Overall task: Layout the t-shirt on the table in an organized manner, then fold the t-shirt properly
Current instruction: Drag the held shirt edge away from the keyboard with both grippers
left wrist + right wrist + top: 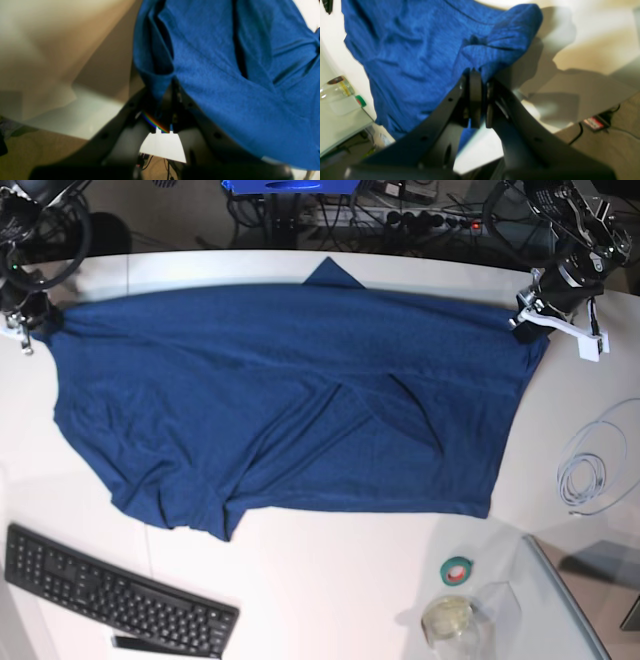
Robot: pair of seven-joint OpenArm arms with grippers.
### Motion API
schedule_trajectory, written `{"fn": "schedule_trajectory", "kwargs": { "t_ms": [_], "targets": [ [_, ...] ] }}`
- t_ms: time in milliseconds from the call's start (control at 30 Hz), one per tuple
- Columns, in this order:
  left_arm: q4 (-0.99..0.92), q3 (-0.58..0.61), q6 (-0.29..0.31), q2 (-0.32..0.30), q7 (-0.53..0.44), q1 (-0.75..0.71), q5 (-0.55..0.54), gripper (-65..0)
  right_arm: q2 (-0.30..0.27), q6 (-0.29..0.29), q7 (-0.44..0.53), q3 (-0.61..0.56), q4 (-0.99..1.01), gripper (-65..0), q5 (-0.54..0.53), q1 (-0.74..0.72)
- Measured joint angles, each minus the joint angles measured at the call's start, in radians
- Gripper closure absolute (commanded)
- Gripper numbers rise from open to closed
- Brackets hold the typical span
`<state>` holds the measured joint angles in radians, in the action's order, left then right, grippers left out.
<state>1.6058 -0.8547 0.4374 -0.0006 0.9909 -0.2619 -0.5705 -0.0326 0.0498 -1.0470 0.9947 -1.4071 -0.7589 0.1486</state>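
Observation:
The navy-blue t-shirt (290,410) lies spread wide across the white table (330,580), pulled taut along its far edge between my two grippers, with loose folds in its middle and lower left. At the far right my left gripper (525,320) is shut on one corner of the cloth. In the left wrist view the t-shirt (225,75) rises from the closed left gripper (165,92). My right gripper (30,325), at the far left, pinches the other corner. The right wrist view shows the right gripper (478,75) shut on the t-shirt (420,50).
A black keyboard (110,590) lies at the front left. A green tape roll (458,570) and a clear jar (450,617) sit at the front right, beside a glass panel (575,600). A coiled white cable (590,470) rests right of the shirt.

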Motion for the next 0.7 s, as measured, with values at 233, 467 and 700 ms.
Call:
{"fn": "schedule_trajectory", "kwargs": {
  "t_ms": [233, 467, 700],
  "targets": [
    [-0.092, 0.013, 0.003, -0.005, -0.090, -0.019, 0.001, 0.0, 0.005, 0.058, 0.037, -0.002, 0.036, -0.8, 0.000, 0.061],
    [-0.093, 0.091, 0.000, -0.003, -0.142, -0.038, 0.003, 0.0, 0.003, 0.064, 0.050, -0.002, 0.090, -0.8, 0.000, 0.058],
    [-0.093, 0.084, 0.002, -0.006, -0.142, -0.053, 0.001, 0.0, 0.003, 0.067, 0.119, -0.002, 0.090, -0.8, 0.001, 0.083]
  ]
}}
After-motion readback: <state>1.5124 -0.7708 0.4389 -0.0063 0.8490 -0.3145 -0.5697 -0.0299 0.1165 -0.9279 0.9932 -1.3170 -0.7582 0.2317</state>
